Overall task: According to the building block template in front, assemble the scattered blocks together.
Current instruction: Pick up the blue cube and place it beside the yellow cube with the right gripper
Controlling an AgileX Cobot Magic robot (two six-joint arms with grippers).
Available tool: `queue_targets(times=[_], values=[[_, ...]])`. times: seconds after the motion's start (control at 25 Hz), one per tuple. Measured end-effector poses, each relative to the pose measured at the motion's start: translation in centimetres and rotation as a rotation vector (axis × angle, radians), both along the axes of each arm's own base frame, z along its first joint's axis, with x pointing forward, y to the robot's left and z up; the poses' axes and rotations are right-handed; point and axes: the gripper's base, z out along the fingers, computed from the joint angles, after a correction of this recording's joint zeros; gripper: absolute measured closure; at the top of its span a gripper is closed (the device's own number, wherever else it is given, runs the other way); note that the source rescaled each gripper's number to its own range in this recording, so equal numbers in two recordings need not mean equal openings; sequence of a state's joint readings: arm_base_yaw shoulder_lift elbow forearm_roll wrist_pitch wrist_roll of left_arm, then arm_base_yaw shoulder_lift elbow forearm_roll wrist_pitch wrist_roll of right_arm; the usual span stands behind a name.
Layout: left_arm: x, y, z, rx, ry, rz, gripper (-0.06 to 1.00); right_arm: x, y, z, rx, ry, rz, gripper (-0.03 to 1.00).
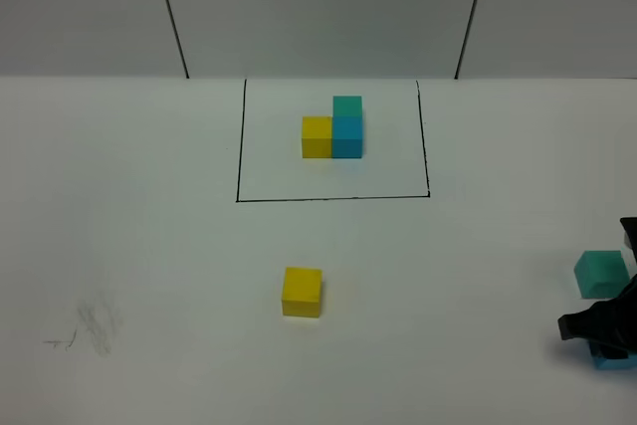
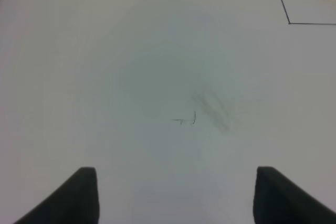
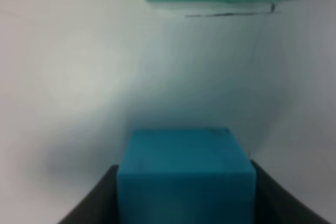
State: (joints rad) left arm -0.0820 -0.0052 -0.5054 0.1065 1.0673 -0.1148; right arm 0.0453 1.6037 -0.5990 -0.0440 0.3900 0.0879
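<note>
So nothing is joined yet: the blue cube (image 3: 184,177) is clamped between the fingers of my right gripper (image 3: 184,198), well off to the near right of the building block template (image 1: 333,128). The teal cube (image 1: 601,274) lies just beside it on the template's side, and the yellow cube (image 1: 302,292) lies alone, nearer than the template and outside the black outline (image 1: 333,198) framing it. All three have yet to be brought together, yellow against blue with teal behind the blue. My left gripper (image 2: 176,198) hangs with jaws apart, nothing between them, over scuffed table (image 2: 105,77). Only the right wrist view shows the fingers pressed on the blue cube's sides; the high view hides most of that cube, yet alone shows template and yellow cube together
</note>
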Motion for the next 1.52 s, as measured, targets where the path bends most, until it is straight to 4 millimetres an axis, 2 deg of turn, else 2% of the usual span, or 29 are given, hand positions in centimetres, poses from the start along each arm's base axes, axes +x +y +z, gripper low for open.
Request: queue_targets(times=[0.2, 0.4, 0.56, 0.8, 1.12, 1.32, 1.52], values=[[0.0, 0.0, 0.0, 0.0, 0.0, 0.0, 0.53, -0.6, 0.5, 2.9, 0.01, -0.042, 0.049, 0.96], [0.0, 0.0, 0.0, 0.0, 0.0, 0.0, 0.53, 0.1, 3.1, 6.0, 0.008, -0.084, 0.303, 0.96], [0.0, 0.0, 0.0, 0.0, 0.0, 0.0, 0.53, 1.6, 5.4, 7.2, -0.004, -0.065, 0.529, 0.96], [0.0, 0.0, 0.0, 0.0, 0.0, 0.0, 0.53, 4.2, 10.2, 7.0, -0.05, -0.028, 0.871, 0.96], [0.0, 0.0, 0.0, 0.0, 0.0, 0.0, 0.53, 7.2, 16.5, 5.9, -0.091, -0.027, 1.167, 0.96], [0.0, 0.0, 0.0, 0.0, 0.0, 0.0, 0.53, 7.4, 19.6, 5.2, -0.123, -0.047, 1.356, 0.96], [0.0, 0.0, 0.0, 0.001, 0.0, 0.001, 0.53, 6.7, 21.1, 5.1, -0.146, -0.066, 1.466, 0.96]])
